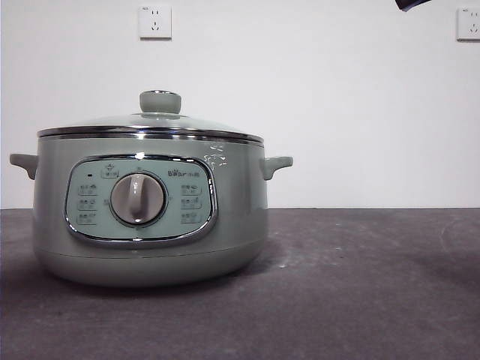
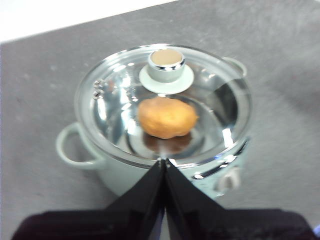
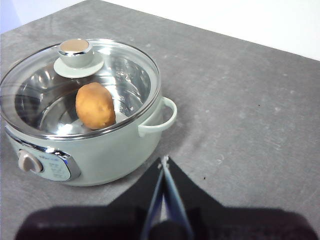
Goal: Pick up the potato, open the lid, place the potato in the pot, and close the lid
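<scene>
The sage-green pot [image 1: 150,217] stands on the dark table at the left. The glass lid [image 1: 150,124] with its grey-green knob [image 1: 160,101] sits closed on it. The orange-brown potato [image 2: 166,117] lies inside the pot under the lid; it also shows in the right wrist view [image 3: 95,105]. It is hidden in the front view. My left gripper [image 2: 164,162] is shut and empty, short of the pot's near rim. My right gripper [image 3: 164,161] is shut and empty, over the table beside the pot's handle [image 3: 162,120]. One arm shows as a black tip [image 1: 411,4] at the top right.
The dark grey table [image 1: 360,285] stretches to the right of the pot. A white wall with two sockets [image 1: 154,22] stands behind. The pot's dial [image 1: 138,199] faces the front camera.
</scene>
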